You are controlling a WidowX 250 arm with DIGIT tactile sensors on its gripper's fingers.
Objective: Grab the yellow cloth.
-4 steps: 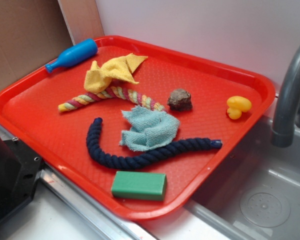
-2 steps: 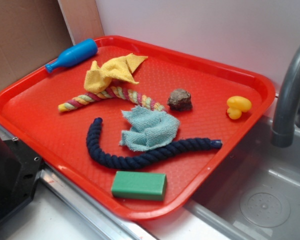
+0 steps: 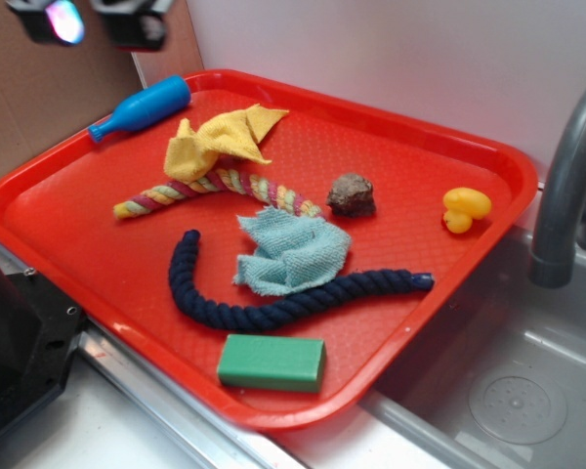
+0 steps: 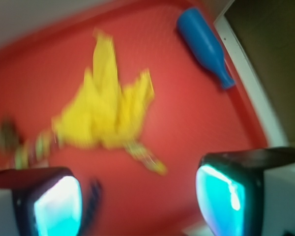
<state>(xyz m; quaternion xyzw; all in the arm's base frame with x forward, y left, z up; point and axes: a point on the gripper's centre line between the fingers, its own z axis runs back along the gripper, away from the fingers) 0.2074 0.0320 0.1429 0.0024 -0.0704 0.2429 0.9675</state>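
Observation:
The yellow cloth [image 3: 220, 142] lies crumpled with pointed corners at the back left of the red tray [image 3: 68, 244], draped over the middle of a multicoloured rope [image 3: 215, 188]. In the wrist view the yellow cloth [image 4: 105, 115] shows blurred, ahead of and below the fingers. My gripper [image 3: 90, 20] hangs high above the tray's far left corner, at the frame's top edge. Seen from the wrist, the gripper [image 4: 137, 201] is open, with red tray and bits of the dark blue and multicoloured ropes between its fingers [image 4: 221, 196].
A blue bottle [image 3: 142, 107] lies at the tray's back left edge. A light blue rag [image 3: 291, 251], a dark blue rope [image 3: 273, 305], a brown lump [image 3: 352, 194], a rubber duck [image 3: 464, 208] and a green block [image 3: 272, 362] also sit on the tray. A sink and faucet [image 3: 566, 176] stand right.
My gripper has come into the exterior view at the top left; before it was out of frame. Nothing on the tray has moved.

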